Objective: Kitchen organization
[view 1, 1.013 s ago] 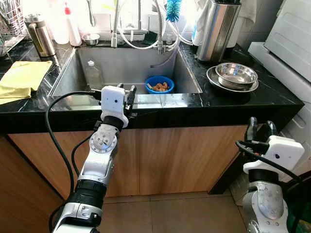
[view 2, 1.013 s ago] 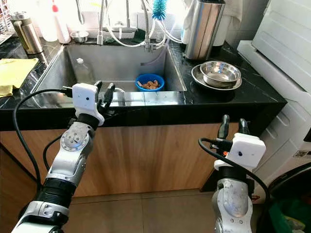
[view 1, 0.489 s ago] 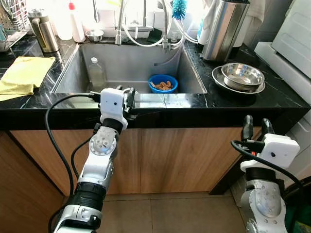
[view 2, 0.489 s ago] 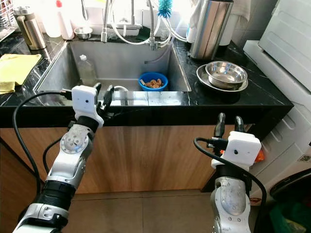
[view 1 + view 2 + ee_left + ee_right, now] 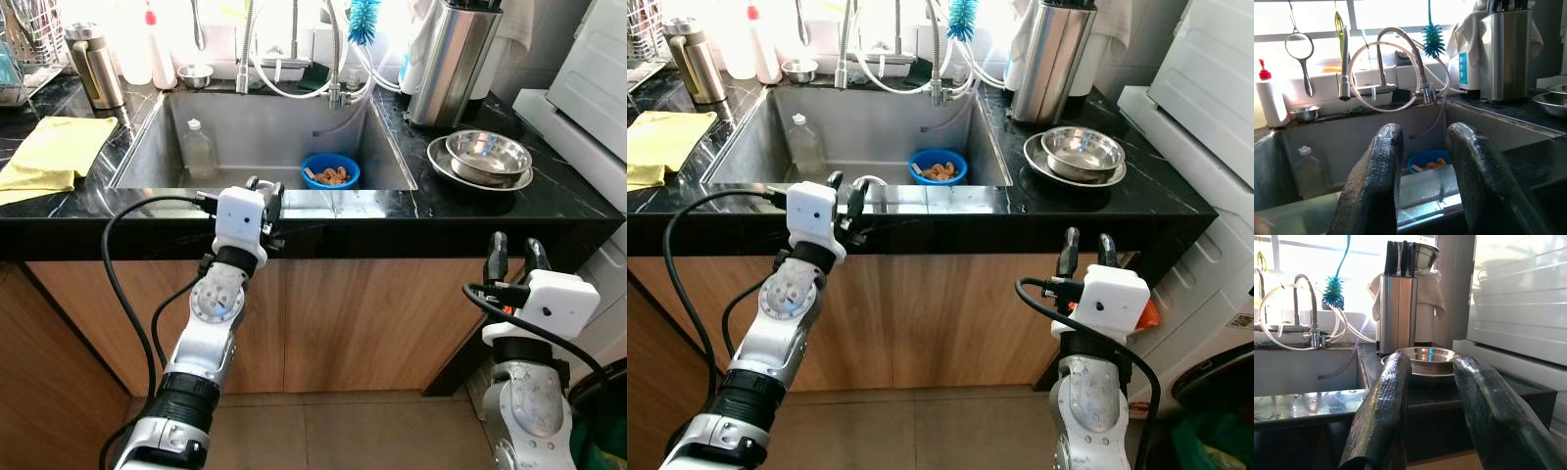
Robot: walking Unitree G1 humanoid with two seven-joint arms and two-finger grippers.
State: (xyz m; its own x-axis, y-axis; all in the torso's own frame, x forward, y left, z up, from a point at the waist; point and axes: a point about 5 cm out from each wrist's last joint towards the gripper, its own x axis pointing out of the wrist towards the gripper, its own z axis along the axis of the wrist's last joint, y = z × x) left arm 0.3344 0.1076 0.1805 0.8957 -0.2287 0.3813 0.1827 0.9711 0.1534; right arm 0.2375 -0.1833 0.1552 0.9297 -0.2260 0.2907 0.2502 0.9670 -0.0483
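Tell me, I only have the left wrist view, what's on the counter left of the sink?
Observer: A yellow cloth lies on the black counter, and a metal flask stands behind it.
Operator: Where is the right gripper?
Observer: The right gripper is in front of the counter edge and the wooden cabinet, fingers open and empty.
Operator: Are those steel bowls stacked?
Observer: Yes, the steel bowl sits inside a wider steel dish, right of the sink.
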